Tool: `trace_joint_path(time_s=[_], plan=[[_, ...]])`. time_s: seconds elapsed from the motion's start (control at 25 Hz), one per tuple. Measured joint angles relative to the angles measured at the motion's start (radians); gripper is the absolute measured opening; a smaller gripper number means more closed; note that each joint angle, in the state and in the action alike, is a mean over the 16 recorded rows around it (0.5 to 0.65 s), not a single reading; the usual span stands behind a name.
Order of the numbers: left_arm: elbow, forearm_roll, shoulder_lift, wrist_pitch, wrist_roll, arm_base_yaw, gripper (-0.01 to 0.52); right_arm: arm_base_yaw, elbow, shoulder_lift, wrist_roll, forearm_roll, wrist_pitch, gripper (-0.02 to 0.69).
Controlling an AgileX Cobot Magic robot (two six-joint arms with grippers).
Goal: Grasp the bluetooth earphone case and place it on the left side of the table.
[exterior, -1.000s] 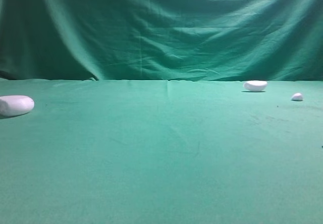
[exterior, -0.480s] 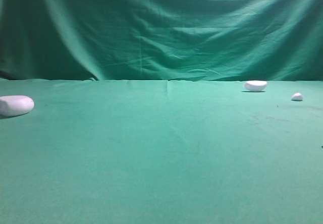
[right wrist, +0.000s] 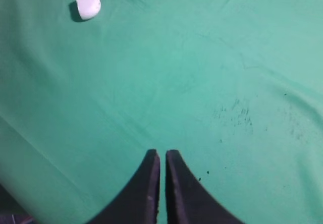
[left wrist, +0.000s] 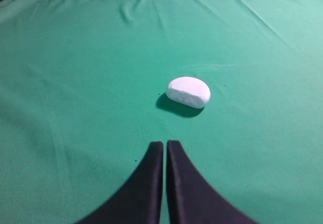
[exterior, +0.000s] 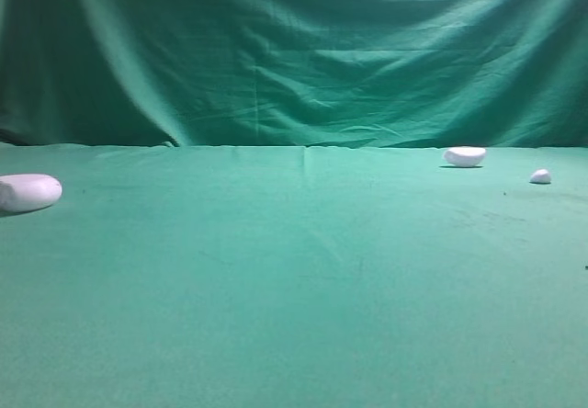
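Note:
The bluetooth earphone case [exterior: 28, 192], a smooth white oblong, lies on the green table [exterior: 303, 279] at the far left edge of the exterior view. The white rounded thing [left wrist: 188, 92] ahead in the left wrist view looks like the same case. It lies beyond and slightly right of my left gripper [left wrist: 165, 143], well apart from it. That gripper's dark fingers are together and hold nothing. My right gripper [right wrist: 160, 152] is also shut and empty over bare cloth. Neither gripper shows in the exterior view.
A small white bowl-shaped piece [exterior: 465, 156] sits far right near the backdrop, and a tiny white bit [exterior: 541, 176] lies right of it. A small white piece with one flat side [right wrist: 88, 5] shows at the upper left of the right wrist view. Dark specks [right wrist: 237, 110] mark the cloth.

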Motion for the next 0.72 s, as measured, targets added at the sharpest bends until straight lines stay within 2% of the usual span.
trace_joint_path(time_s=[0.28, 0.72], plan=[[0.000, 0.000, 0.000, 0.000, 0.000, 0.000, 0.000, -0.123, 0.138, -0.189, 0.000, -0.008, -0.096, 0.000], [0.000, 0.000, 0.000, 0.000, 0.000, 0.000, 0.000, -0.513, 0.538, -0.544, 0.008, -0.018, -0.404, 0.000]])
